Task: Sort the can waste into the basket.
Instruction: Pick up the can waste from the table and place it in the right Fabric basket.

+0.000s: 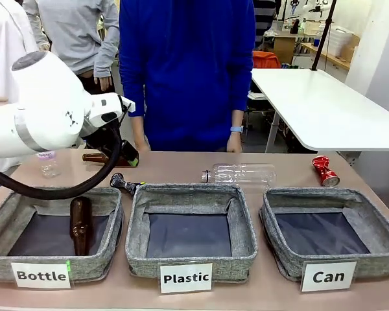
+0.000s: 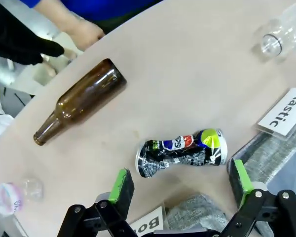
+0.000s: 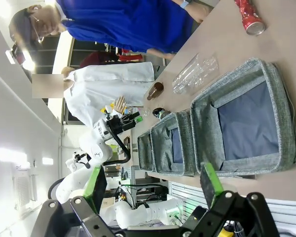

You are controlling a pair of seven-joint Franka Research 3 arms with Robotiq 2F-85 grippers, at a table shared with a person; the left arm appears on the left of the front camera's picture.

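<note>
Grey woven fabric forms the Can basket (image 1: 282, 256), a rectangular tub with a dark lining and a white card reading "Can" propped at its front. It is set at the right end of a row of 3 alike baskets along the near edge of the table (image 1: 181, 165).

Both green-padded grippers are held wide open, with nothing gripped. The right gripper (image 3: 153, 182) is held on the near side of the Can basket, clear of it. The left gripper (image 2: 180, 180) is poised over the dark can (image 2: 180, 152). This can is crushed to a narrow waist and printed black and silver, with a red-and-blue logo and a yellow-green end. It lies on its side on the smooth beige tabletop, framed by the 2 pads but apart from them, just behind the Bottle basket (image 1: 97, 267).

Just beyond the Can basket's far rim, the red can (image 1: 325, 171) is laid on the table, dented and glossy.

Farther left, a clear ribbed plastic bottle (image 1: 240, 173) and a smooth brown glass bottle (image 2: 81, 101) are lying on their sides. A person in a blue top (image 1: 181, 65) is seen at the far edge.
</note>
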